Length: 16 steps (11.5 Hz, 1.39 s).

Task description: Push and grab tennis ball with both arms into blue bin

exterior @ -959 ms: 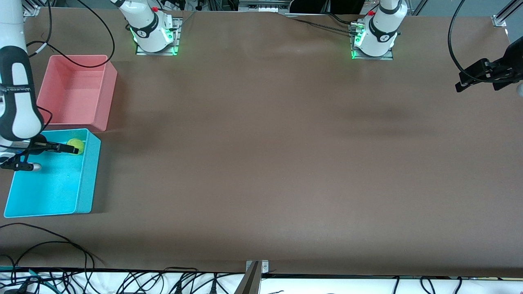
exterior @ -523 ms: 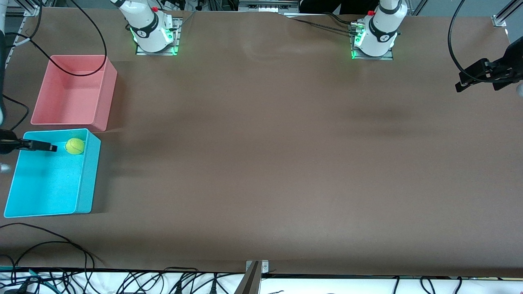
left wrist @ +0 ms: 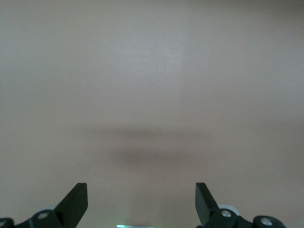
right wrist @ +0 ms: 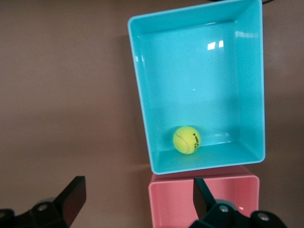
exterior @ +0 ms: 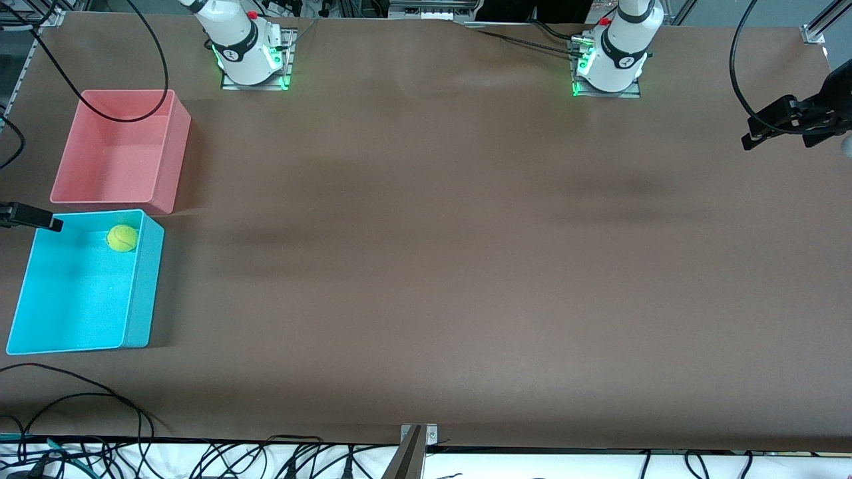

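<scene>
Tennis ball (exterior: 122, 238): resting in the blue bin (exterior: 80, 332), in the corner closest to the pink bin (exterior: 113, 193).
Right gripper (right wrist: 137, 199): spread wide, empty, high over the bins at the right arm's end of the tabletop (exterior: 426, 266).
Left gripper (left wrist: 141, 202): spread wide, empty, waiting over bare tabletop.
Risk: slight; a cable or finger snagging the blue bin's rim could tip it and roll the ball out.
</scene>
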Available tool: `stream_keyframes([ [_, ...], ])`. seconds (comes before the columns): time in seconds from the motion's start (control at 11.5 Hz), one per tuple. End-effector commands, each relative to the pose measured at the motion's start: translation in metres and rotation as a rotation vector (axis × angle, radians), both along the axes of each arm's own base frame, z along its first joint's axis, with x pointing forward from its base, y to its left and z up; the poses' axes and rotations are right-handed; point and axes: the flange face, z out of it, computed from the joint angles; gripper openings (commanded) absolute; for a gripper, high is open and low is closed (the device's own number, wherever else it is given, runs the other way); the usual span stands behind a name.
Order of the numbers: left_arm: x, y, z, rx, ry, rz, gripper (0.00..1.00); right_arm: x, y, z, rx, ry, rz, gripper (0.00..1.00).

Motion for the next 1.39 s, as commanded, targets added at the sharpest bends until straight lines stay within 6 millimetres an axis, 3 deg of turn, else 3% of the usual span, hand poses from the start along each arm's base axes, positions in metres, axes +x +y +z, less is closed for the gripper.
stream_keyframes([
  [0.0, 0.000, 0.001, 0.006, 0.012, 0.002, 0.004, 1.00, -0.022, 0.048, 0.042, -0.007, -0.046, 0.012, 1.00],
  [0.35, 0.000, 0.001, 0.007, 0.012, -0.001, 0.002, 1.00, -0.069, 0.112, 0.082, 0.012, -0.103, 0.018, 1.00],
  [0.52, 0.000, 0.001, 0.007, 0.012, 0.000, 0.004, 1.00, -0.091, 0.125, 0.092, -0.025, -0.102, 0.056, 1.00],
  [0.87, 0.000, 0.000, 0.007, 0.010, 0.000, 0.002, 1.00, -0.097, 0.133, 0.106, -0.052, -0.088, 0.080, 1.00],
  [1.31, 0.000, 0.001, 0.007, 0.012, 0.000, 0.004, 1.00, -0.095, 0.136, 0.103, -0.063, -0.038, 0.098, 1.00],
])
